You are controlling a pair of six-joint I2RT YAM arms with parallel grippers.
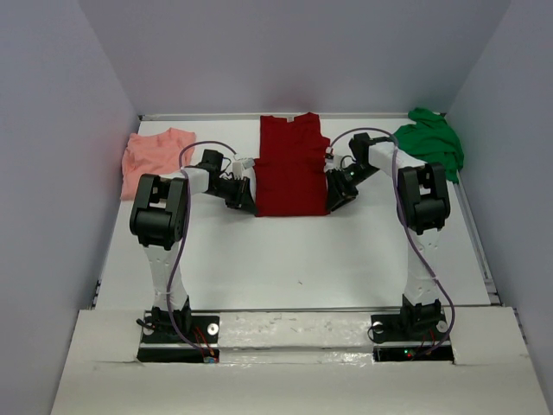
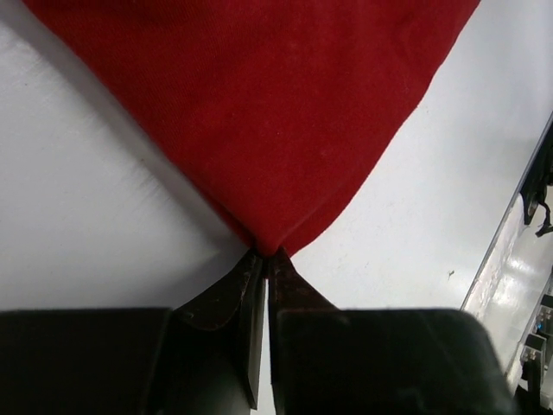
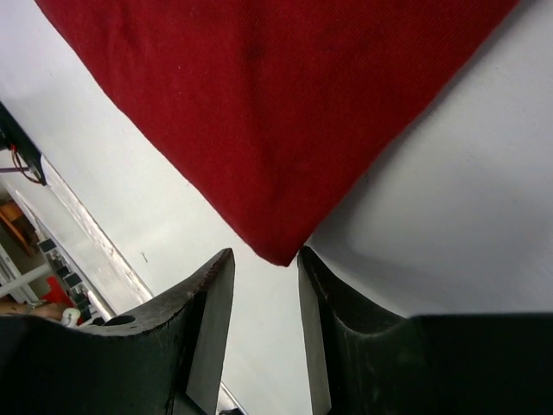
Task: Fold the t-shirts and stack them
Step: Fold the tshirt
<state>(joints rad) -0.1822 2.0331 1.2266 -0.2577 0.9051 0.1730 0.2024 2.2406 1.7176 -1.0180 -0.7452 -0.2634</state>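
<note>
The dark red t-shirt (image 1: 292, 166) lies flat at the table's middle back, collar at the far end. My left gripper (image 1: 244, 201) sits at its near left corner, shut on that corner of the red cloth (image 2: 259, 130). My right gripper (image 1: 335, 201) sits at the near right corner, jaws open, with the corner tip of the red shirt (image 3: 276, 130) lying between the fingertips (image 3: 216, 277). The salmon-pink t-shirt (image 1: 154, 157) lies bunched at the far left. The bright green t-shirt (image 1: 430, 143) lies crumpled at the far right.
Grey walls (image 1: 285, 52) enclose the white table (image 1: 294, 259) on three sides. A raised rail (image 1: 484, 259) runs along the right edge. The arm bases (image 1: 177, 333) stand at the near edge.
</note>
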